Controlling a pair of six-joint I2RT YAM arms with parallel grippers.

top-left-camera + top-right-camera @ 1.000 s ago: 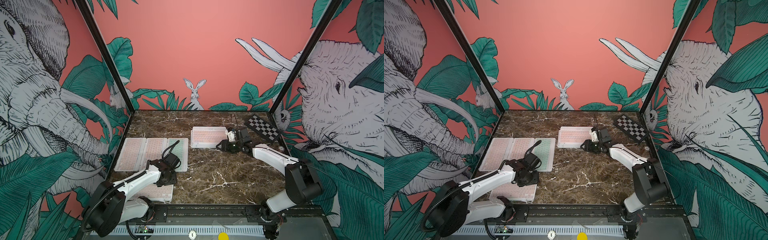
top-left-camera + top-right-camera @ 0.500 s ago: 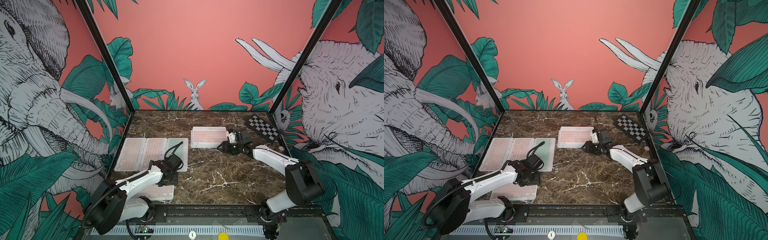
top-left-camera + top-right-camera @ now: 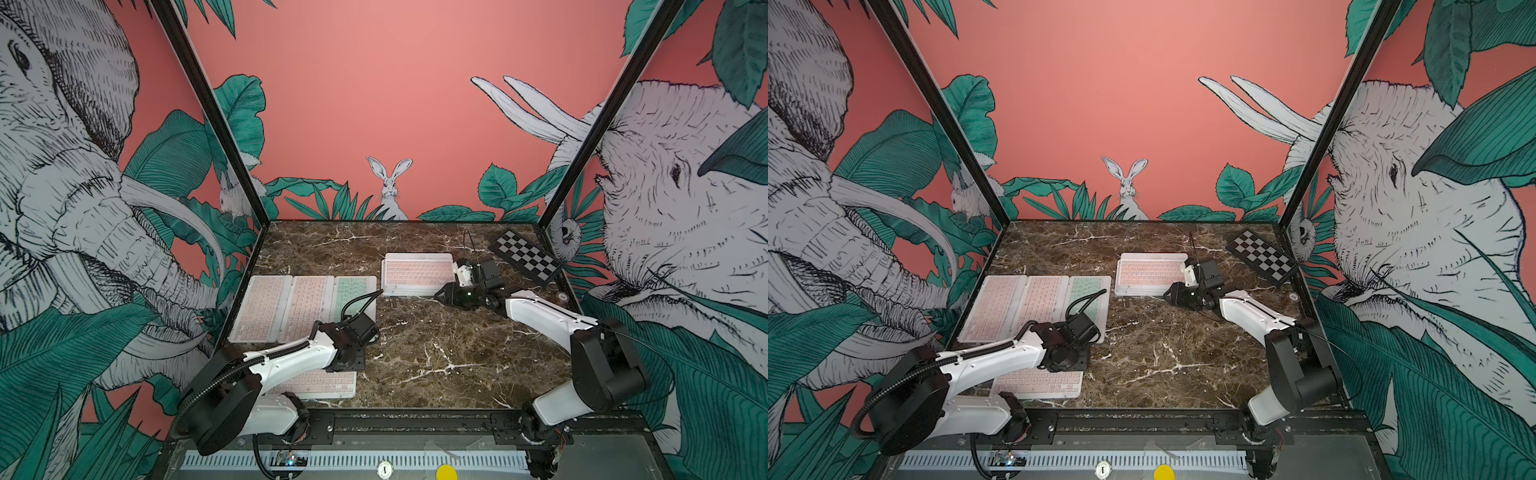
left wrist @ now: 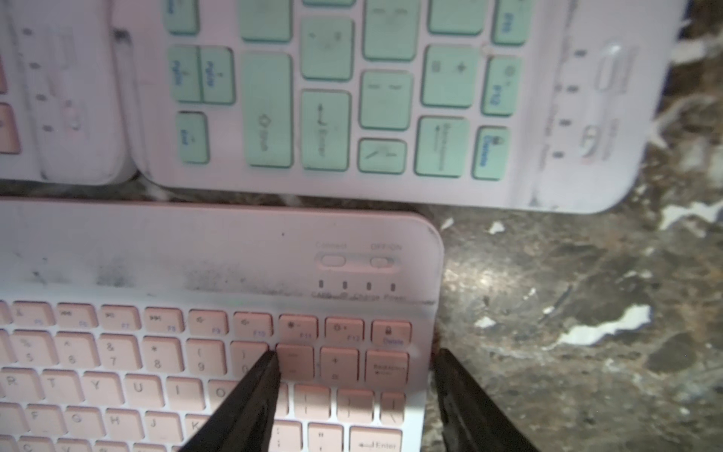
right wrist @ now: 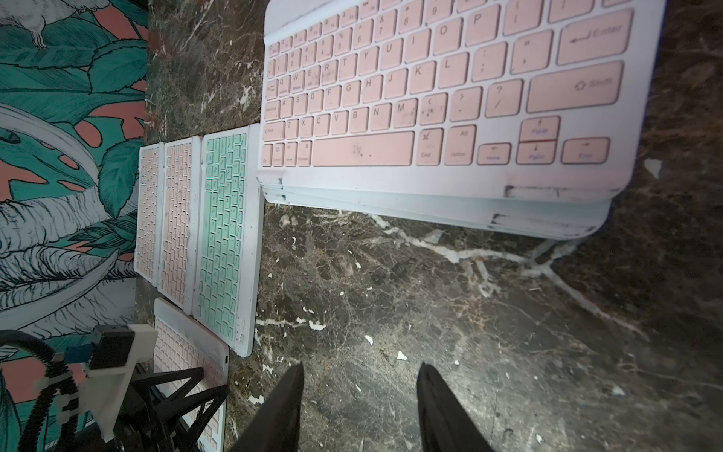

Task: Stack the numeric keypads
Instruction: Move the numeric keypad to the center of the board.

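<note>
Stack of keypads (image 3: 417, 274), pink-keyed on top: toward back edge of worktop (image 3: 436, 353), near its middle.
Outer pink keypad (image 3: 257, 307), middle pink keypad (image 3: 305, 305), mint keypad (image 3: 351, 286): one row along left edge, long sides together.
Front pink keypad (image 3: 311, 383): front-left corner, parallel to front edge.
Left gripper (image 4: 357, 354): part open on right end of front pink keypad, one finger on the keys, other against the short edge.
Right gripper (image 5: 360, 368): released, nothing between fingers, over bare marble near the stack's front-right corner.
Checkered board (image 3: 525, 257): back-right corner.
</note>
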